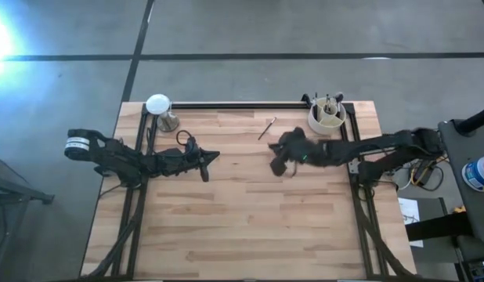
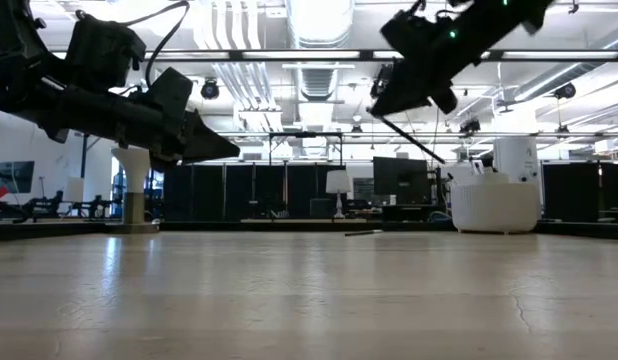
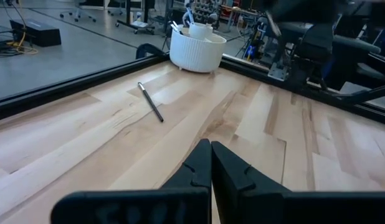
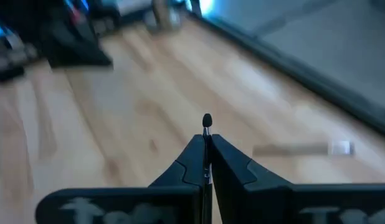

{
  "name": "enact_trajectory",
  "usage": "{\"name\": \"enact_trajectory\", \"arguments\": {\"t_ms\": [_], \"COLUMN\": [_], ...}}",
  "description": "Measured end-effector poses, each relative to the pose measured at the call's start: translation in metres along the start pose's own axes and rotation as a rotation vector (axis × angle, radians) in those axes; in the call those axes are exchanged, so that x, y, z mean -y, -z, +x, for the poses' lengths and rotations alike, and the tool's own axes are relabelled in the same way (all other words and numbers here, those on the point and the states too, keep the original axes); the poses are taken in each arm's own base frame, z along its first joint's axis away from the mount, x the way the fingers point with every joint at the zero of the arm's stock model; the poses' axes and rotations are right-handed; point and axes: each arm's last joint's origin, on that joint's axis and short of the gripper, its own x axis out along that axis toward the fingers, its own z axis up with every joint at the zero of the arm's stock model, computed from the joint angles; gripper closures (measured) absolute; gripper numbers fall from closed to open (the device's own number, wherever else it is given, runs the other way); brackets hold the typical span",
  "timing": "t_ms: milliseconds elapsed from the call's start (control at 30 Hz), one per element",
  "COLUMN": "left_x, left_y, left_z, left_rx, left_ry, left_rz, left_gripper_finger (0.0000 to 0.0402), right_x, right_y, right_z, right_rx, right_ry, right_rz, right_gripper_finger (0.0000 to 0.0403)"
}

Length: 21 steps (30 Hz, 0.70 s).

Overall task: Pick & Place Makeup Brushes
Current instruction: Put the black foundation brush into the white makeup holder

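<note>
One thin dark makeup brush [image 1: 266, 128] lies flat on the wooden table near the far edge, also visible in the left wrist view as the lying brush [image 3: 151, 101]. More brushes stand in a white ribbed cup [image 1: 326, 116] at the far right corner. My right gripper [image 1: 278, 164] hovers above the table middle, shut on another thin brush [image 2: 419, 143]. My left gripper [image 1: 216, 156] hangs in the air left of centre, shut and holding nothing; the left wrist view shows its fingertips [image 3: 210, 146] closed. My right gripper [image 4: 207, 138] pinches a thin brush between its two fingers, close to the brush's small dark rounded end [image 4: 207, 118], which sticks out just past the fingertips. The rest of the shaft [image 2: 429, 152] slants down and back beneath the gripper. The brush is lifted clear of the table.
A white-topped stand [image 1: 158, 106] sits at the table's far left corner. A black rail [image 1: 242, 104] runs along the far edge, and dark frame bars flank both sides. Bare wood [image 1: 250, 227] fills the near half of the table.
</note>
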Motion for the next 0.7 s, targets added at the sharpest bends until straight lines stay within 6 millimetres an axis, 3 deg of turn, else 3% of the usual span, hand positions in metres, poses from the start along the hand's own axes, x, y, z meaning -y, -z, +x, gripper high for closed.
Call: {"name": "enact_trajectory", "arguments": {"t_ms": [167, 333, 500, 700], "left_x": [0.000, 0.001, 0.001, 0.001], "left_y": [-0.001, -0.001, -0.002, -0.002], "left_z": [0.001, 0.001, 0.001, 0.001], "left_rx": [0.003, 0.006, 0.017, 0.018], "left_ry": [0.001, 0.001, 0.005, 0.005], "left_rz": [-0.001, -0.002, -0.005, -0.005], "left_gripper_finger": [0.0399, 0.0399, 0.0399, 0.0399], "right_x": [0.052, 0.100, 0.131, 0.157], "right_y": [-0.010, -0.020, -0.026, -0.006], "right_z": [-0.005, -0.012, -0.011, 0.007], "right_rx": [0.200, 0.329, 0.348, 0.267], "right_ry": [0.047, 0.394, 0.630, 0.732], "right_rz": [-0.022, -0.023, -0.024, -0.010], "right_gripper_finger": [0.0390, 0.0390, 0.0390, 0.0390]}}
